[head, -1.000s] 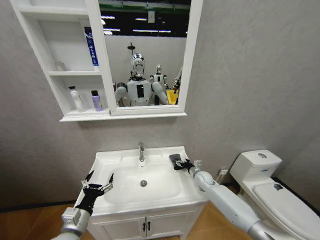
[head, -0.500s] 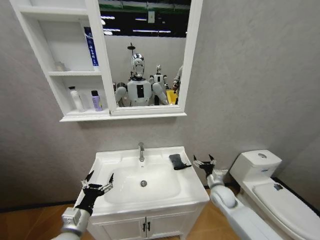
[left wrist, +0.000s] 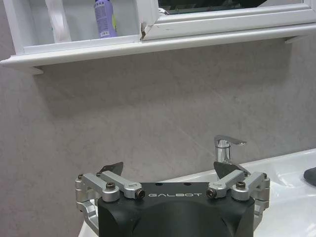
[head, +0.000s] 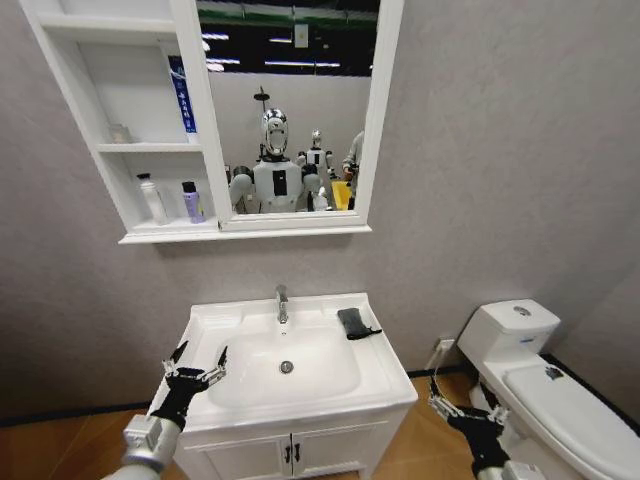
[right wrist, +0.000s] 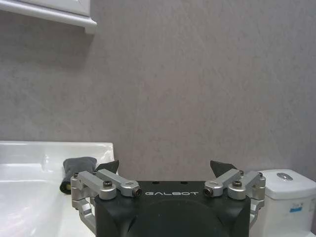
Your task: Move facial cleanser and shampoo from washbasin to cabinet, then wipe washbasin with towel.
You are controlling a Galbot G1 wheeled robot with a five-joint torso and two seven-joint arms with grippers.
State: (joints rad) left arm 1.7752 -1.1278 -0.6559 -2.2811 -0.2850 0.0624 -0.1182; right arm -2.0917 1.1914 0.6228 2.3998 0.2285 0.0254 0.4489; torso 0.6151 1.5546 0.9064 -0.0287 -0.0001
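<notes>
Grey wall backs the washbasin (head: pixel 215 325); towel (head: pixel 355 323) lies at its 2 o'clock corner. Left gripper (head: pixel 196 364) hovers splayed at 8 o'clock; right gripper (head: pixel 464 407) hangs low, fingers spread, beside the toilet (head: pixel 560 400).

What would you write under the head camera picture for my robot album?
Both pincers, left and right, hang open beside the washbasin, towel on its rim, bottles in the cabinet.

White toilet (head: pixel 545 385) right of the vanity, lid down, round flush button on the tank. Two-door floor cupboard (head: pixel 290 452) below, black handles. Wall outlet (head: pixel 444 347) low on the grey textured wall (head: pixel 500 150). Wood-tone floor (head: pixel 60 450). Dark baseboard runs along the wall's foot.
</notes>
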